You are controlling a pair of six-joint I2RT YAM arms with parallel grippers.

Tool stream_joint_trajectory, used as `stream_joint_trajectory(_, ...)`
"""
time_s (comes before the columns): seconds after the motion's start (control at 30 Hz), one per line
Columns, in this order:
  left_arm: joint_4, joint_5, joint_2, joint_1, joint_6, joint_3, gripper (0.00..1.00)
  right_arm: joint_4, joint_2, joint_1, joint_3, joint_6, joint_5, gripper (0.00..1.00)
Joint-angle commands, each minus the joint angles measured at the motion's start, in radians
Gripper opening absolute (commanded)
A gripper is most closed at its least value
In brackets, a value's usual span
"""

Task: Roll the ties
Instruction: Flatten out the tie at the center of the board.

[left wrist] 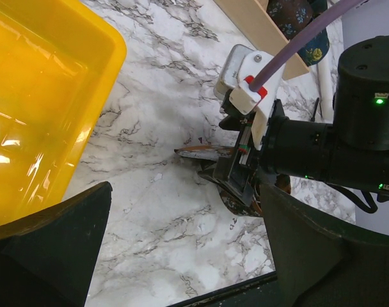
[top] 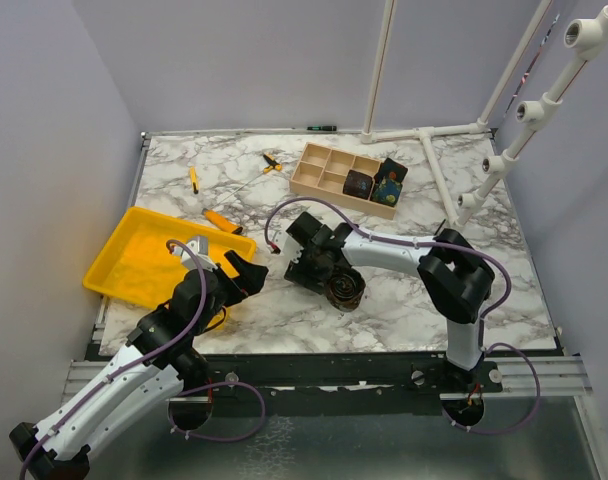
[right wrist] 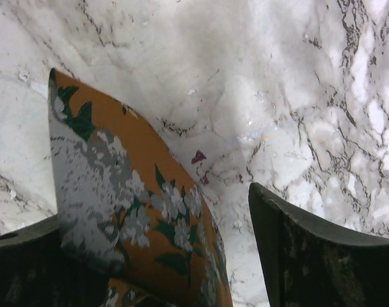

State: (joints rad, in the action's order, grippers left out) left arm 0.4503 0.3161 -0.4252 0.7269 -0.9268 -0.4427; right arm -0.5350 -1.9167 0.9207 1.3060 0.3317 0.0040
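Note:
A rust-orange tie with white flowers and green leaves lies as a partly wound roll [top: 346,289] on the marble in the middle of the table. My right gripper [top: 319,272] is right beside the roll, on its left. In the right wrist view its jaws stand wide apart [right wrist: 175,268], and the tie's loose pointed end [right wrist: 130,192] lies between them, against the left finger. My left gripper [top: 246,277] is open and empty, left of the roll. In the left wrist view [left wrist: 188,256] it faces the roll [left wrist: 246,206]. Three dark rolled ties [top: 358,184] [top: 390,180] sit in the wooden box.
A wooden compartment box [top: 324,168] stands at the back centre. A yellow tray [top: 134,262] lies at the left, beside my left arm. Orange-handled screwdrivers [top: 221,220] [top: 193,178] [top: 272,162] lie on the marble behind it. White pipe framing [top: 439,130] runs along the back right.

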Motion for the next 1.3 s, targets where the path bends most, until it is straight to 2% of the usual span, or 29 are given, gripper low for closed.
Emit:
stream_joint_trajectory(0.0, -0.010, -0.007, 0.014, 0.003, 0.000, 0.002, 0.99, 0.011, -0.061, -0.003, 0.017, -0.005, 0.003, 0.80)
stream_joint_trajectory(0.27, 0.025, 0.011, 0.039, 0.002, -0.013, -0.025, 0.99, 0.057, -0.032, -0.007, -0.040, -0.036, 0.004, 0.78)
stream_joint_trajectory(0.53, 0.050, 0.041, 0.017, 0.002, 0.024, -0.083, 0.99, 0.080, 0.078, -0.030, -0.036, -0.064, 0.001, 0.83)
stream_joint_trajectory(0.93, 0.054, 0.034, 0.031, 0.002, 0.013, -0.074, 0.99, 0.003, -0.013, -0.030, 0.033, -0.025, -0.036, 0.79)
stream_joint_trajectory(1.27, 0.053, 0.030, 0.026, 0.001, 0.012, -0.070, 0.99, 0.011, 0.034, -0.030, -0.008, -0.027, -0.036, 0.79)
